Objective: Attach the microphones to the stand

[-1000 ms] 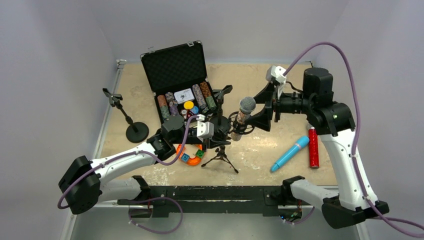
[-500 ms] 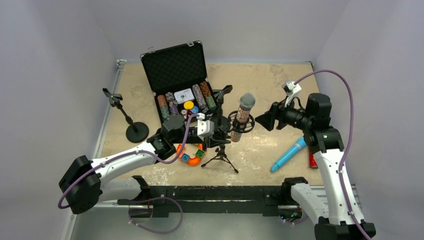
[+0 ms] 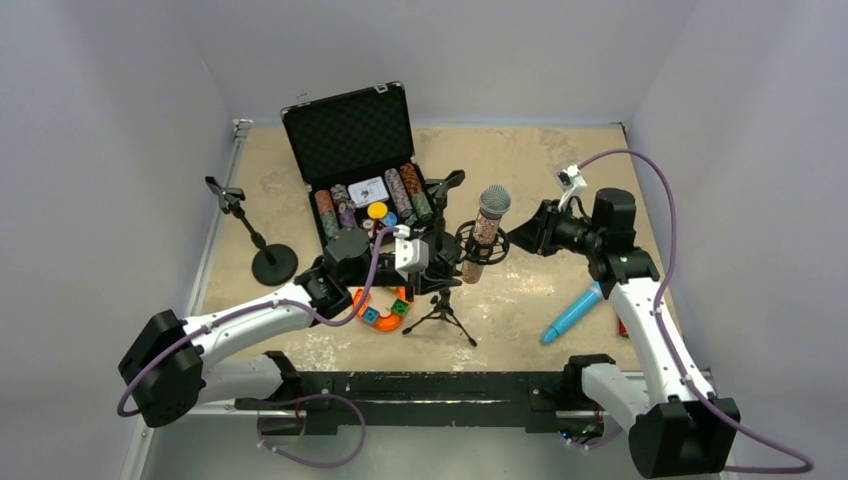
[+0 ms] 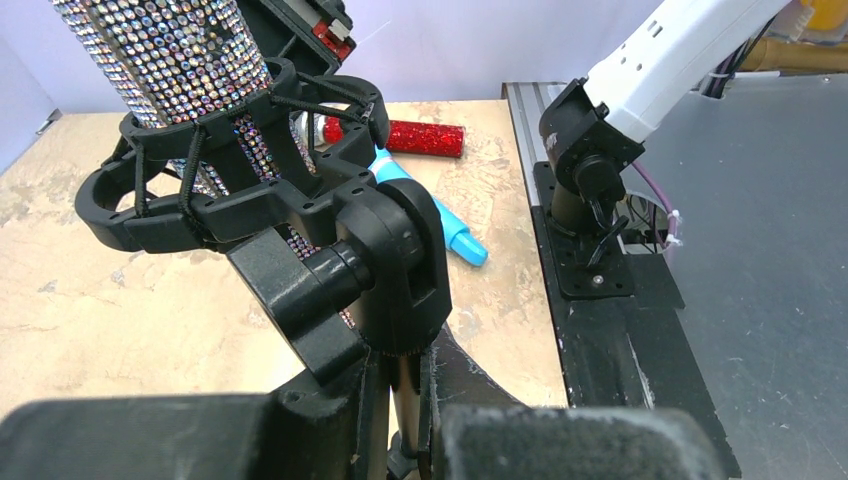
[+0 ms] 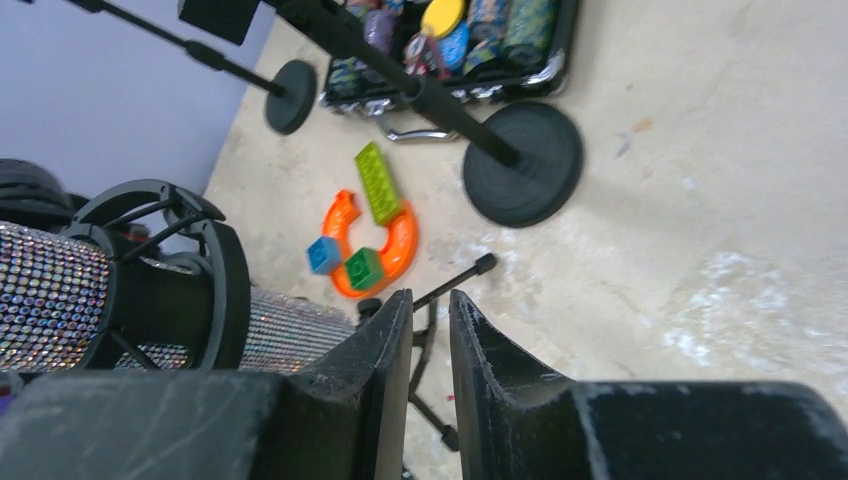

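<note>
Three microphones are in my views, and one of them is on a stand. The silver-pink glitter microphone [image 3: 485,232] sits in the black shock mount [image 4: 200,215] of the small tripod stand [image 3: 441,312]. It leans a little, with its grey mesh head [image 3: 494,202] uppermost and its lower end poking out under the ring. The tripod's legs are splayed on the bench [image 3: 560,170], near the middle and in front of the case.

My left fingers [image 4: 580,445] are clamped on the tripod's post, just under the mount's swivel joint. My right fingers [image 5: 370,400] are pressed almost together, with only a slit between them and nothing in it. They hang level with the mount, just to its right and pointing at it, and I cannot tell whether they touch the ring.

The light-blue microphone [image 3: 573,312] lies flat and slantwise on the right side of the bench. The red glitter microphone [image 4: 420,137] lies flat near one end of it. From above it is mostly hidden behind my right arm.

At the back stands an open black case [image 3: 345,135] of poker chips [image 3: 410,190], lid raised. One round-based stand [image 3: 272,263] with a clip on top stands left of the case, well apart from the tripod. A second round-based stand [image 5: 525,160] rests just beside the case's front corner. An orange toy ring [image 3: 385,308] carrying coloured blocks lies just left of the tripod's legs
</note>
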Motion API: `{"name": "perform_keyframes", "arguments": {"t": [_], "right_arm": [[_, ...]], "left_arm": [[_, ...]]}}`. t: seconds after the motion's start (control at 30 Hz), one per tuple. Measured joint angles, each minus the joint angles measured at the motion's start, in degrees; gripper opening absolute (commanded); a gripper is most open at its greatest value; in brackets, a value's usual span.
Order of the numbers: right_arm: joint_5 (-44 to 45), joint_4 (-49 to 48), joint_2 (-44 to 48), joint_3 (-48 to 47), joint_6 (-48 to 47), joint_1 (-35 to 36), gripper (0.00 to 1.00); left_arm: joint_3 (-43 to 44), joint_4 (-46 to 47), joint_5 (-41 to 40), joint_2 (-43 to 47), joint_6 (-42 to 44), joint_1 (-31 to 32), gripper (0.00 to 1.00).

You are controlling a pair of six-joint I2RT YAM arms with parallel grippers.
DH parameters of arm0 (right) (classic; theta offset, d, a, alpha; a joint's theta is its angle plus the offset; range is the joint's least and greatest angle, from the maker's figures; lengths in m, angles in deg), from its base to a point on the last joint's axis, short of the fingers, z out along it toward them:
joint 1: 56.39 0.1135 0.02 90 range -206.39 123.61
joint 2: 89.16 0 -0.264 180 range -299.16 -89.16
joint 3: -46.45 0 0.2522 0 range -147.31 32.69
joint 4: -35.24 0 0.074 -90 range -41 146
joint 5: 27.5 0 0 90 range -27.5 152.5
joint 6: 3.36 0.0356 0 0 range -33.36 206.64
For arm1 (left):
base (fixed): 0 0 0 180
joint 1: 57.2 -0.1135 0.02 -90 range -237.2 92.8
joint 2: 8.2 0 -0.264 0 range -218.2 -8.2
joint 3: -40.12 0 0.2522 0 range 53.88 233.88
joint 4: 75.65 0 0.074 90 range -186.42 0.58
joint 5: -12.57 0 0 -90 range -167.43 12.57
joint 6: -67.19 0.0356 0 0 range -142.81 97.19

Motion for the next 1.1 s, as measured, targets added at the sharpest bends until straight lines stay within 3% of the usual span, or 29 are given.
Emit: {"name": "perform_keyframes", "arguments": {"t": [0.33, 0.63, 1.1], "right_arm": [[-15.43, -8.98, -2.97, 1.51, 11.32, 0.2, 0.23], [-16.0, -14.73, 2.6, 1.97, 18.4, -1.25, 0.22], [-17.33, -22.49, 2.89, 1.95, 25.44, -0.68, 0.24]], "left_arm": [[0.2, 1.33, 0.55, -1.22, -1.25, -0.33, 0.0], [1.27, 3.45, 4.37, -3.54, 0.17, -0.17, 0.0], [5.03, 3.69, 7.56, -8.55, -0.2, -0.61, 0.0]]}}
